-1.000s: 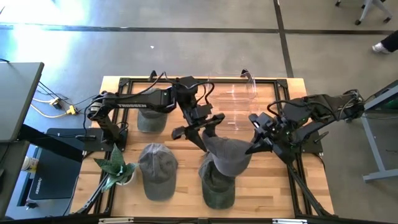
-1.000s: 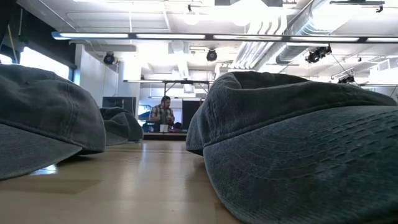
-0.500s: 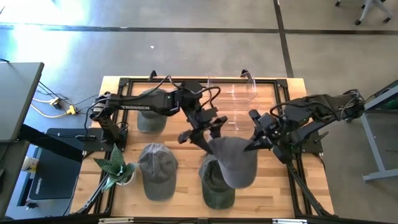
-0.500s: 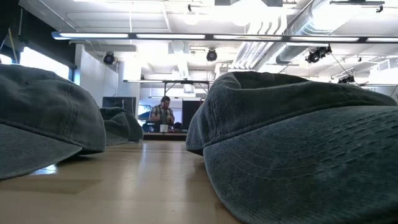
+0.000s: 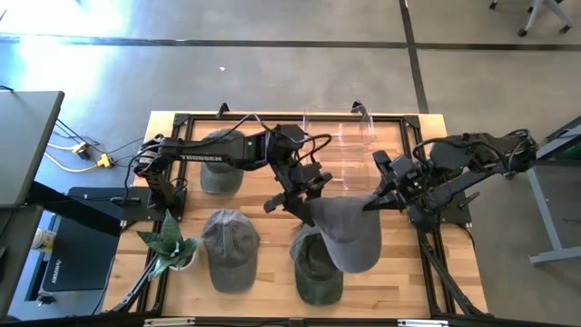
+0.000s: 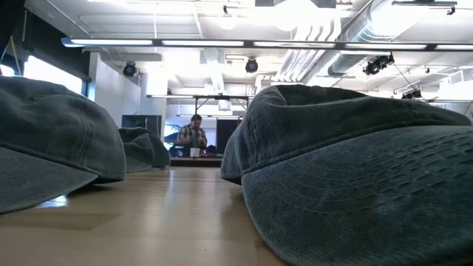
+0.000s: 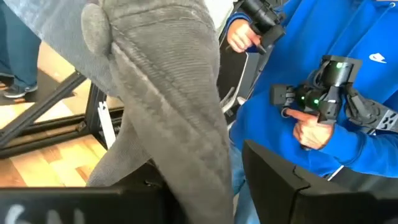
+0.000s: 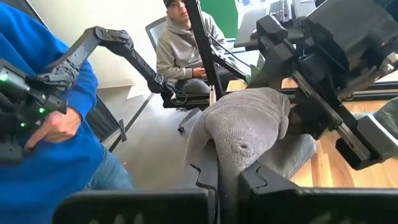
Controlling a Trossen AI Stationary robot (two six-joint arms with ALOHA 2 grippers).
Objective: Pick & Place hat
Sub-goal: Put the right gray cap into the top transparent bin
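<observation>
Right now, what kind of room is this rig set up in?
Likely a robotics lab or workshop in an open industrial space: exposed ducts on the ceiling, a concrete floor around the wooden table, and a person in blue holding a handheld controller.

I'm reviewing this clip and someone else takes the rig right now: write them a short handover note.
Right gripper: shut on the lifted grey hat, pinching its edge.
Left gripper: at the hat's opposite edge, cloth between its fingers; whether it grips firmly is unclear.
The hat hangs between both arms above the dark hat lying on the table.
Two more hats, and, lie untouched.
Done: pick-up. Left: set it down and release.
</observation>
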